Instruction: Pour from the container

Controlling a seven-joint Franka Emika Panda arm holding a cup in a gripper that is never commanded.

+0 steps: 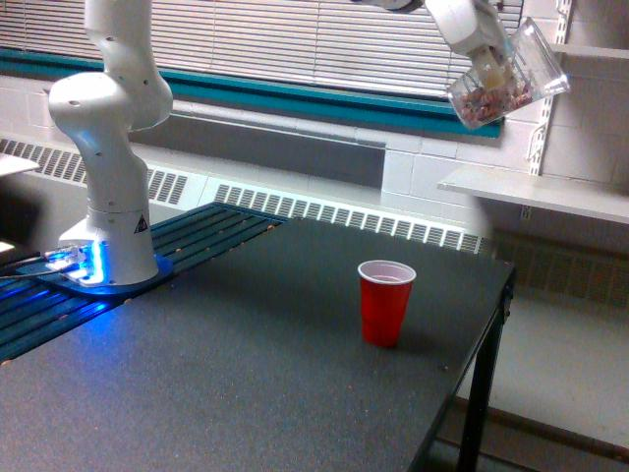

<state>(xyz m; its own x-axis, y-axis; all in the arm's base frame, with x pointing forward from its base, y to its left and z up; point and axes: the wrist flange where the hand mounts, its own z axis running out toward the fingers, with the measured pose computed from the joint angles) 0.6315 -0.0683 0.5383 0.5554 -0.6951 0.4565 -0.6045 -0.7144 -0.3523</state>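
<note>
Dark table [246,393], red cup [385,302] upright; gripper [488,61] clamping tilted container [506,77] high above; no legible writing.

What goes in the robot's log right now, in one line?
tool: holds container | container: tilted, high up | red cup: upright on table | pour: not seen

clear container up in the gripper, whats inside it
Small pinkish-brown bits show through the wall of the clear container, piled at its lower, tilted end. The gripper covers part of it, so anything behind the fingers is hidden.
</note>
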